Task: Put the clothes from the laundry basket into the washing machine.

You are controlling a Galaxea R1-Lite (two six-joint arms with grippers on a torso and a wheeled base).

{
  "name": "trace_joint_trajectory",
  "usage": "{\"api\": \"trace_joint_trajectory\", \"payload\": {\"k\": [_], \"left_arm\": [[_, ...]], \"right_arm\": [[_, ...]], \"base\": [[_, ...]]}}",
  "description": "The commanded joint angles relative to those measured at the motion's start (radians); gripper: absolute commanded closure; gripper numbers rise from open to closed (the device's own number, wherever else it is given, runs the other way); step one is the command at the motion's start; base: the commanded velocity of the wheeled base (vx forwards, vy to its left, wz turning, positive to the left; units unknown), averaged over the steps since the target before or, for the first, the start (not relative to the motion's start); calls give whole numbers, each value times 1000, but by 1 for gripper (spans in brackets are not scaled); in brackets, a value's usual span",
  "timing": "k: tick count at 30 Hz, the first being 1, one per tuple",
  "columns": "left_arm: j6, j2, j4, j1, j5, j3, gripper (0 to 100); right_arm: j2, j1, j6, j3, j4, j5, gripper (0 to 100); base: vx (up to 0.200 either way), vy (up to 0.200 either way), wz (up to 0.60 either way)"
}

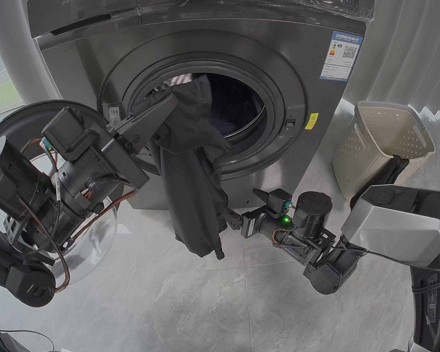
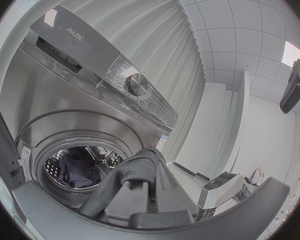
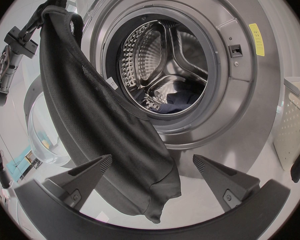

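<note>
1. Left gripper (image 1: 166, 106) is clamped on the top fold of the dark garment (image 1: 190, 182), at the upper left of the washing machine (image 1: 278, 50) opening. Most of the cloth hangs outside, down past the door lip (image 1: 249, 160), apparently off the floor.
2. Right gripper (image 3: 151, 157): jaws spread, holding nothing, low, just beside the hanging tail (contact not discernible).
3. Handling, judged: thin mesh-like fabric, light and limp. A pinch should hold it, but it will trail and drape. The best second hold looks like the lower hem, to lift the tail over the lip.
4. Edges: lip and latch socket (image 1: 289, 121) could snag. The open door (image 1: 14, 123) crowds the left arm; the laundry basket (image 1: 362, 157) stands well off to the right. The drum has room, with one blue cloth (image 3: 176, 100) at its bottom.
</note>
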Motion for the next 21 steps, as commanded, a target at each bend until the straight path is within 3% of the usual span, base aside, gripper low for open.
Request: {"api": "trace_joint_trajectory", "payload": {"k": [1,7,13,21], "left_arm": [[-1,-1,0,-1,0,4,100],[-5,-1,0,0,3,9,100],[-7,1,0,-1,3,14,100],[-7,-1,0,-1,3,12,100]], "right_arm": [[50,7,0,-67,10,0,0],[88,13,-12,-145,11,0,0],[93,22,-12,-151,10,6,0],[108,37,-9,-183,-1,112,0]], "base": [[0,0,0],[0,0,0],[0,0,0],[0,0,0]]}}
